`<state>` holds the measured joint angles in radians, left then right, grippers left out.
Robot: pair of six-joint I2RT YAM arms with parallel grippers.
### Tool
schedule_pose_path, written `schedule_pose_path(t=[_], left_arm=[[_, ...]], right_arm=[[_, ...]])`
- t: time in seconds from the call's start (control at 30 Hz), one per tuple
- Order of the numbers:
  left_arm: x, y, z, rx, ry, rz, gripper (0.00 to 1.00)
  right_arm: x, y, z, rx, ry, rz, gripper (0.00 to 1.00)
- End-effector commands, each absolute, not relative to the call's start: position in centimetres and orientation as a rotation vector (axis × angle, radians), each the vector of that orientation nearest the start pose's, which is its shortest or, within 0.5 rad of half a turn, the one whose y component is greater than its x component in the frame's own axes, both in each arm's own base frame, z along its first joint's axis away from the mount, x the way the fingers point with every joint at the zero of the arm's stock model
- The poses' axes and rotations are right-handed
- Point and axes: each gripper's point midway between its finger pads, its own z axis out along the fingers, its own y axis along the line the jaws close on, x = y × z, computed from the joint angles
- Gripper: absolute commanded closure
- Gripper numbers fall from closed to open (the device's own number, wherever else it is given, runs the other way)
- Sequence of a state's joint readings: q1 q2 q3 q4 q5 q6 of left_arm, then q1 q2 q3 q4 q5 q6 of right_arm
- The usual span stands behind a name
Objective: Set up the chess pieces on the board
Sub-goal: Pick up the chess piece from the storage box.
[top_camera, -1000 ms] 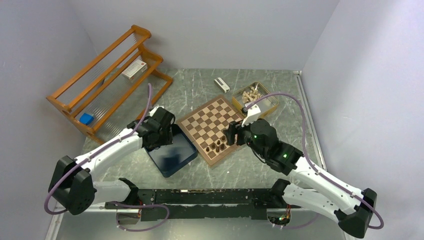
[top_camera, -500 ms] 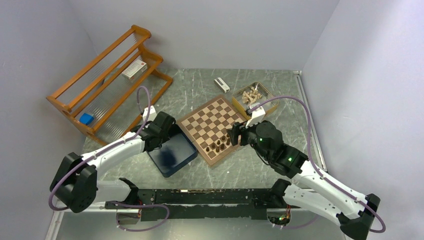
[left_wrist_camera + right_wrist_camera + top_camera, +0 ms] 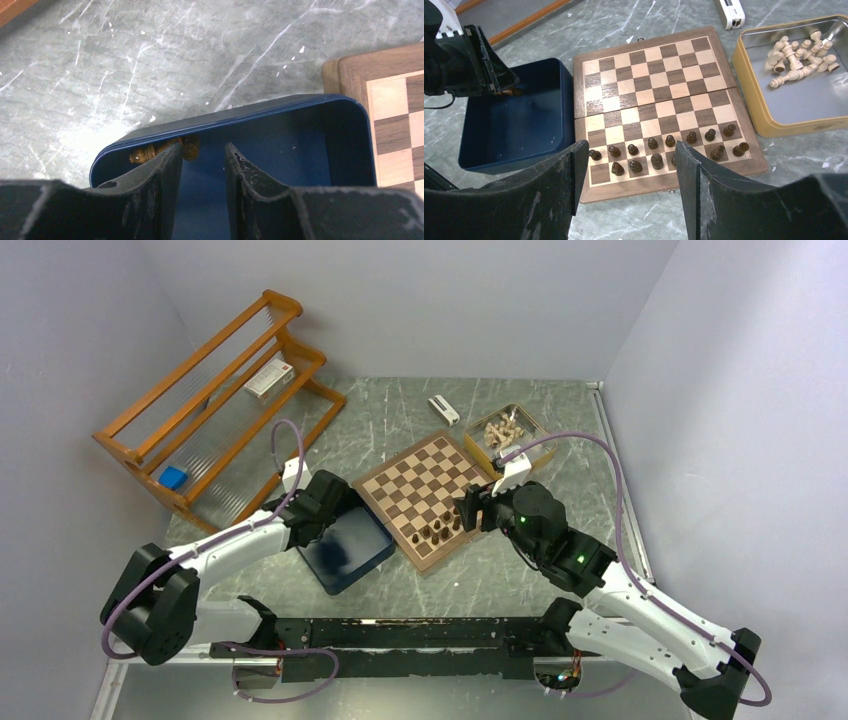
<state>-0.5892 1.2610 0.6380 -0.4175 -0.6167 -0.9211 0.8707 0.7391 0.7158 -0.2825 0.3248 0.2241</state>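
Chess pieces [image 3: 652, 143] stand in two rows along the board's [image 3: 649, 75] near edge, just ahead of the right gripper [image 3: 630, 147], jaws wide apart and empty. A stray piece [image 3: 145, 154] lies in the blue box's [image 3: 300, 150] corner, beside the left gripper [image 3: 202, 155], jaws apart.

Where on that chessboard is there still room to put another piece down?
On the board, the six rows beyond the dark pieces are bare, as is the near corner square beside the blue box. The two near-edge rows holding those pieces are crowded.
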Motion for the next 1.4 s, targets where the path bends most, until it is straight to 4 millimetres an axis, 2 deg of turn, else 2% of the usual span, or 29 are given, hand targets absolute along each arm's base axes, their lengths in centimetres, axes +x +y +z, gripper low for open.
schedule_pose_path(t=[0.0, 0.3, 0.77, 1.37], left_arm=[[28.0, -9.1, 5.7, -0.626, 2.228, 0.067, 0.59], [28.4, -9.3, 5.3, -0.635, 2.223, 0.065, 0.63], [27.3, -7.6, 5.8, -0.691, 2.206, 0.148, 0.62], [27.2, -7.8, 4.6, -0.690, 2.228, 0.145, 0.64]], right_arm=[[22.1, 19.2, 23.3, -0.396, 1.842, 0.460, 0.32], [22.0, 19.2, 23.4, -0.402, 1.836, 0.457, 0.32], [22.2, 19.4, 22.8, -0.422, 1.847, 0.446, 0.32], [22.1, 19.2, 22.9, -0.423, 1.853, 0.438, 0.32]])
